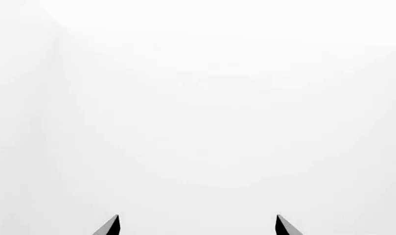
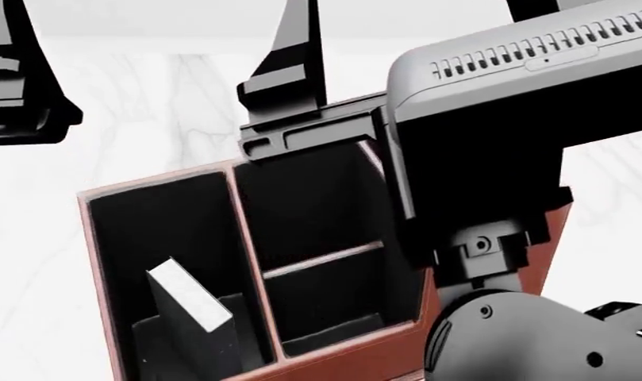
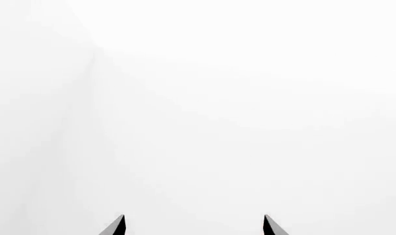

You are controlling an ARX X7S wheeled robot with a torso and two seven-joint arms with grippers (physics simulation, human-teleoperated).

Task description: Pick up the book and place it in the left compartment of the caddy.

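reddish-brown leather-look walls framed the caddy on the pale marbled table, seen from the head camera with the robot's arms crowding the upper and right parts of the view. the book, black-covered with its white page edges showing, stood tilted inside the left compartment, leaning toward the near end of that long black-lined section and touching nothing but the caddy. to its right, a thin divider split two shorter sections, partly hidden behind the grey body of the right arm. the right gripper showed only two dark fingertips in its wrist view, set well apart with the jaws wide and nothing between them, facing a blank white surface. the left gripper looked the same in its own wrist view, jaws spread wide and holding nothing against plain white. in the head view both grippers rose above the caddy, the left one near the upper left corner, each well clear of the book.
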